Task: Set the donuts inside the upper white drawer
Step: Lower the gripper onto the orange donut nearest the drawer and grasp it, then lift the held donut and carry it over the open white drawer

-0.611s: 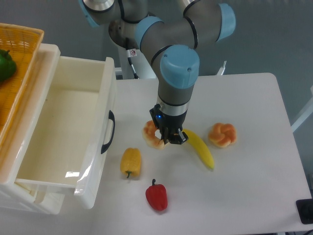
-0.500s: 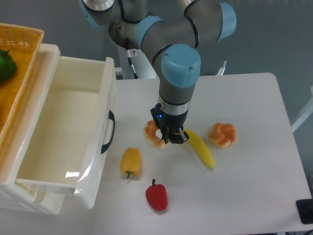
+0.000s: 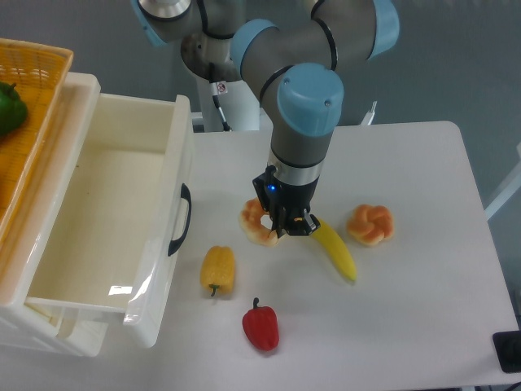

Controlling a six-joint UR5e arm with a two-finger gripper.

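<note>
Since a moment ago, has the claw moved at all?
Hardly. The claw has stayed practically in place, still at the ring donut.

The drawer (image 3: 175,175) is glossy cream plastic, catching a bright glare on its floor, with a smooth black handle (image 3: 181,220). The basket (image 3: 32,77) is rough orange wicker. The table (image 3: 423,309) looks matt white. The arm (image 3: 305,98) has smooth grey shells and satin blue caps. The ring donut (image 3: 255,224) and bun (image 3: 370,224) look dull; the red pepper (image 3: 260,324) shines slightly.
</note>
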